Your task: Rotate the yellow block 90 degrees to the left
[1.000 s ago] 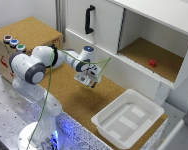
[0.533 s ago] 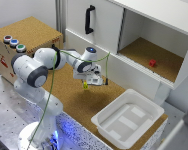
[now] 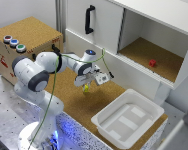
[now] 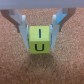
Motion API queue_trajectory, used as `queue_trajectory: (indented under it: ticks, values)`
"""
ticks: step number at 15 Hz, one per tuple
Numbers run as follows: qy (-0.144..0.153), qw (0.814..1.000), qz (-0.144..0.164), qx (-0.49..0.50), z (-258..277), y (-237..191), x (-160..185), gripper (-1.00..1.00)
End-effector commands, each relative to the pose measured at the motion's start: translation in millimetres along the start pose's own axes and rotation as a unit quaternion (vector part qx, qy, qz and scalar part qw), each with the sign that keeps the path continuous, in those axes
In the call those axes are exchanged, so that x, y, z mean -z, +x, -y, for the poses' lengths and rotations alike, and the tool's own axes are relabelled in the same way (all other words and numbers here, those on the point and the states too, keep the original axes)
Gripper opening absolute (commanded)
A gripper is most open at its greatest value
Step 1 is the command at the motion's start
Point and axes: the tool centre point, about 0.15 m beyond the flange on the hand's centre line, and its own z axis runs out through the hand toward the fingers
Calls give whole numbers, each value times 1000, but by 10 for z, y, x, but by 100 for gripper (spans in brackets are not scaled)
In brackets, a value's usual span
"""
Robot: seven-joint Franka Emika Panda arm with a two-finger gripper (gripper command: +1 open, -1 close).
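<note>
White-and-grey arm (image 3: 36, 75), green cable (image 3: 53, 95)

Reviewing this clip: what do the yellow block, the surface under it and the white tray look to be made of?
Yellow block: probably painted wood or plastic; matte faces, dark marks. Surface: looks like cork; speckled brown grain. White tray: likely plastic; smooth, moulded rim. The gripper brackets the block.

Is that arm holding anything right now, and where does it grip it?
Yes: the end effector holds the yellow block, its two fingers pressing the block's opposite side faces.
</note>
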Motion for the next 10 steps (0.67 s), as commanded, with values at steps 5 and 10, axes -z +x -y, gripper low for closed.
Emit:
queue_trajectory:
  ticks: [5, 10]
  values:
    - [24, 998, 48, 11, -131, 43, 147, 100]
    - [36, 998, 51, 9, 3, -58, 690, 100]
